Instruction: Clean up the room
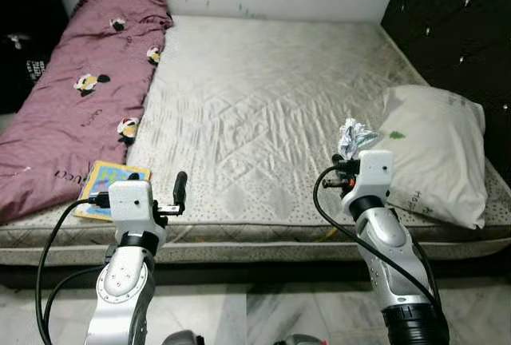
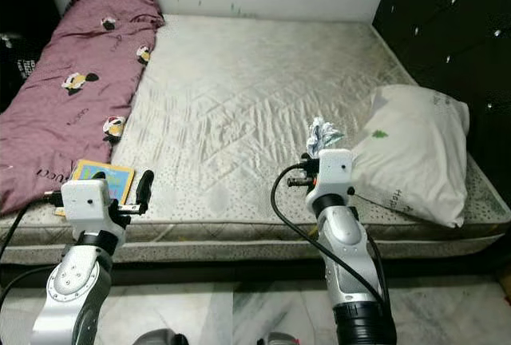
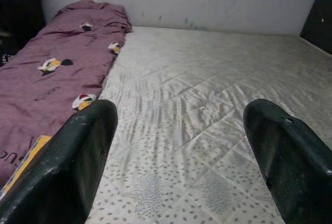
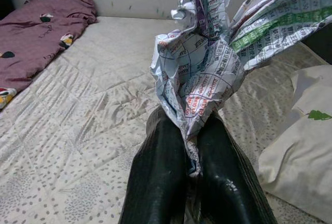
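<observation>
The robot stands at the side of a bed [image 1: 263,89] with a bare quilted mattress.

Right claw [image 4: 193,146]: closed. Its two black fingers [image 4: 158,177] are pressed together on the lower end of a crumpled printed paper [image 4: 207,68], which stands up from the fingertips and fans out above them. In the head views, this claw is raised above the right part of the mattress, just beside a white pillow [image 1: 435,153]. The paper is held clear of the mattress surface.

Left claw [image 3: 181,156]: open. The two fingers stand well apart, with bare mattress visible between them. In the head views, the claw sits over the near-left edge of the bed, with one finger [image 1: 180,189] pointing upward. It grips nothing.

Other items on the bed:
- A maroon blanket [image 1: 80,89] with small cartoon prints lies along the left side, running from the far wall to the near edge.
- A colourful flat book [image 1: 112,188] lies at the near-left corner, beside the lower end of the blanket and near the left claw.
- The white pillow rests at the right edge, against a dark tufted headboard [image 1: 455,33].

The floor [image 1: 263,313] in front of the bed is pale marble tile.
</observation>
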Controlling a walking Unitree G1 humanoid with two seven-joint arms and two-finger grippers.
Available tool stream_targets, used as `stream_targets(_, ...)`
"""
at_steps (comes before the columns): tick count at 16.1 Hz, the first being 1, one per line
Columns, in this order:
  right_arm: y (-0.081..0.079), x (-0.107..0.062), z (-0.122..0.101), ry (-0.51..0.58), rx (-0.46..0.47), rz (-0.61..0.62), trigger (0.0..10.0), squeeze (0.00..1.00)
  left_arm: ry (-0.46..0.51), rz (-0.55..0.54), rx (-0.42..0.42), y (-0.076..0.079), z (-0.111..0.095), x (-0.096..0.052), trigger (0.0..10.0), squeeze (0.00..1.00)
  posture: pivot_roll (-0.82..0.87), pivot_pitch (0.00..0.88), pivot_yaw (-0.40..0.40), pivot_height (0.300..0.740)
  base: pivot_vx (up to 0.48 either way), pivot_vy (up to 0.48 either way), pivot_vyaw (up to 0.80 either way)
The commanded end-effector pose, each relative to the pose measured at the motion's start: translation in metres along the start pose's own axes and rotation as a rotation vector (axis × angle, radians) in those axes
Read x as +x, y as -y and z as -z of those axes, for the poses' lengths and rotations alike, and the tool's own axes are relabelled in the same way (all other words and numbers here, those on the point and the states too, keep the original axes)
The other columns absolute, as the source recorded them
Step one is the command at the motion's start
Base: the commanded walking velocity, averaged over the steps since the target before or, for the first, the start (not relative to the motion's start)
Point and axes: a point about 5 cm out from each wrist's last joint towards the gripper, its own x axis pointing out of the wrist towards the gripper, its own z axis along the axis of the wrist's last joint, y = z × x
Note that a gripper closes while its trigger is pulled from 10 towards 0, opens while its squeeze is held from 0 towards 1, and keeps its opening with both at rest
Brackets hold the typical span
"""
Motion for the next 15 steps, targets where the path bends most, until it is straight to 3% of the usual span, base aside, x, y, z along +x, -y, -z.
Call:
stream_targets(1,0.0024,0.0006,-0.0025,0.007,-0.003,0.007,10.0,0.00,0.024,0.008,0.001,0.0006,-0.0055,0.0004,10.0,0.00,-0.02,0.028,-0.056,0.740,0.330,0.000,0.00)
stream_targets(15,0.0048,-0.0026,0.0004,0.000,-0.006,0.040,10.0,0.00,0.006,0.003,-0.002,0.0008,-0.0041,0.0000,10.0,0.00,-0.02,0.031,-0.044,0.740,0.302,0.000,0.00)
